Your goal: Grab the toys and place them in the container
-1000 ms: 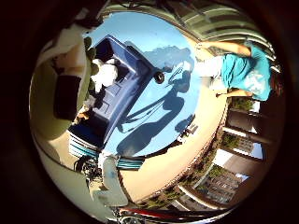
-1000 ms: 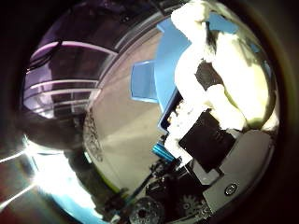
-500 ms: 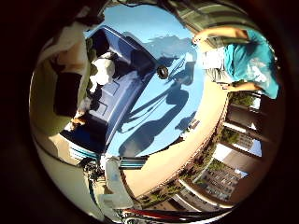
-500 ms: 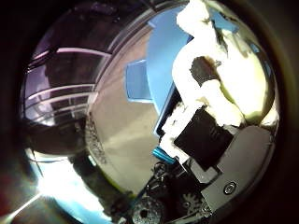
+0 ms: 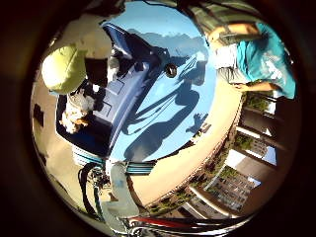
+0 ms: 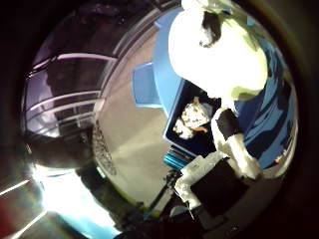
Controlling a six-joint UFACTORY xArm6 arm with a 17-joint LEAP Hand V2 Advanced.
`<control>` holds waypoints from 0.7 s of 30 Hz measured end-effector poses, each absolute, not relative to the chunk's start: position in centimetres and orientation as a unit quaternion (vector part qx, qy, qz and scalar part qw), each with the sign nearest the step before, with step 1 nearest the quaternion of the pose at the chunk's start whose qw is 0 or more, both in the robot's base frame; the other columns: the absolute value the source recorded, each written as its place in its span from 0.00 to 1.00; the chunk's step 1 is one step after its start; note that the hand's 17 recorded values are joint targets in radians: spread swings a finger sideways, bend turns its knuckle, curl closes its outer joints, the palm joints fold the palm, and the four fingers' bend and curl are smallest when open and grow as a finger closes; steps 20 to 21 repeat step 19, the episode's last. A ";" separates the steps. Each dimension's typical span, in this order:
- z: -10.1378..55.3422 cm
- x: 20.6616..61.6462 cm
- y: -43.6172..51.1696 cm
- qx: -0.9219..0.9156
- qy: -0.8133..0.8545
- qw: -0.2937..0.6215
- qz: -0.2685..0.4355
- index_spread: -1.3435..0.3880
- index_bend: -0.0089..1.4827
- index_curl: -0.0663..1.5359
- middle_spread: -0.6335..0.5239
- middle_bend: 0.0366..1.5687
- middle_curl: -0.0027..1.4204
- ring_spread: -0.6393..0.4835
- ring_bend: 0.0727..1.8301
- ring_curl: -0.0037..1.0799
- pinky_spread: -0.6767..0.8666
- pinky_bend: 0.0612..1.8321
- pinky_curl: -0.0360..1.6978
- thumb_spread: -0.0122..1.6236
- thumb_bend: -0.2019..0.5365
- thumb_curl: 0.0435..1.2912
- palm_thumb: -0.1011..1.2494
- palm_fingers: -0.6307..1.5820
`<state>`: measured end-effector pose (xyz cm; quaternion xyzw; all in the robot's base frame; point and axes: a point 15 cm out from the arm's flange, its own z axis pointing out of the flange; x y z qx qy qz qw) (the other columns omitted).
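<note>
A cream plush toy [image 6: 217, 52] with a dark patch is over the dark blue container [image 6: 257, 119], a little away from my palm. In the right little finger side palm view it shows as a round yellowish shape [image 5: 64, 69] above the container [image 5: 123, 99]. A small tan and white toy [image 6: 194, 118] lies inside the container, and it also shows in the little finger side view [image 5: 74, 109]. My right hand [image 6: 221, 159] has its white and black fingers stretched out below the plush toy, not curled round it.
The container stands on a light blue table [image 5: 183, 104]. A small dark round object [image 5: 170, 71] lies on the table beside the container. A person in a teal top [image 5: 259, 59] is at the table's far edge. Tan floor [image 6: 125, 129] surrounds the table.
The plush toy was pressed against my palm with fingers round it. Now it is farther from the palm, over the container, with my fingers straightened. The small toy inside the container has come into clearer sight.
</note>
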<state>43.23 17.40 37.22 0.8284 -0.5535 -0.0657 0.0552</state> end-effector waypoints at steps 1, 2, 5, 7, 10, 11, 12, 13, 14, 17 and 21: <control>37.4 43.2 17.3 0.829 -0.554 0.054 -0.065 0.50 0.10 0.57 0.54 0.17 0.35 0.83 0.34 0.31 0.74 0.51 0.39 0.70 0.24 0.39 0.67 0.26; 37.6 43.2 17.1 0.828 -0.555 0.052 -0.064 0.52 0.10 0.54 0.54 0.16 0.34 0.83 0.33 0.30 0.74 0.50 0.38 0.70 0.24 0.38 0.67 0.27; 38.1 43.2 16.6 0.827 -0.557 0.049 -0.062 0.55 0.11 0.50 0.55 0.14 0.32 0.84 0.31 0.29 0.76 0.48 0.36 0.70 0.24 0.38 0.67 0.29; 38.3 43.1 16.4 0.827 -0.558 0.047 -0.061 0.57 0.11 0.45 0.55 0.12 0.30 0.85 0.29 0.28 0.77 0.46 0.35 0.70 0.24 0.37 0.68 0.30; 38.5 43.0 15.7 0.826 -0.558 0.049 -0.065 0.57 0.10 0.41 0.57 0.10 0.29 0.85 0.28 0.28 0.78 0.46 0.34 0.70 0.24 0.36 0.68 0.29; 38.6 43.0 15.6 0.826 -0.558 0.048 -0.066 0.57 0.10 0.41 0.57 0.10 0.29 0.85 0.28 0.28 0.78 0.46 0.34 0.70 0.24 0.36 0.68 0.29; 38.6 43.0 15.6 0.827 -0.557 0.048 -0.066 0.57 0.10 0.39 0.57 0.09 0.28 0.86 0.28 0.28 0.78 0.46 0.33 0.70 0.24 0.36 0.67 0.29; 38.6 43.0 15.5 0.826 -0.558 0.049 -0.066 0.57 0.11 0.38 0.58 0.09 0.28 0.86 0.27 0.27 0.79 0.46 0.33 0.70 0.24 0.36 0.67 0.29; 38.6 43.0 15.3 0.825 -0.559 0.048 -0.067 0.57 0.11 0.37 0.58 0.09 0.27 0.86 0.27 0.27 0.79 0.46 0.32 0.69 0.23 0.36 0.67 0.29; 38.7 43.0 15.1 0.826 -0.557 0.049 -0.067 0.57 0.12 0.34 0.58 0.09 0.26 0.86 0.26 0.27 0.79 0.46 0.31 0.69 0.24 0.35 0.67 0.29; 38.8 42.9 15.0 0.826 -0.557 0.049 -0.067 0.57 0.12 0.32 0.58 0.09 0.26 0.86 0.26 0.27 0.79 0.46 0.31 0.69 0.24 0.35 0.67 0.30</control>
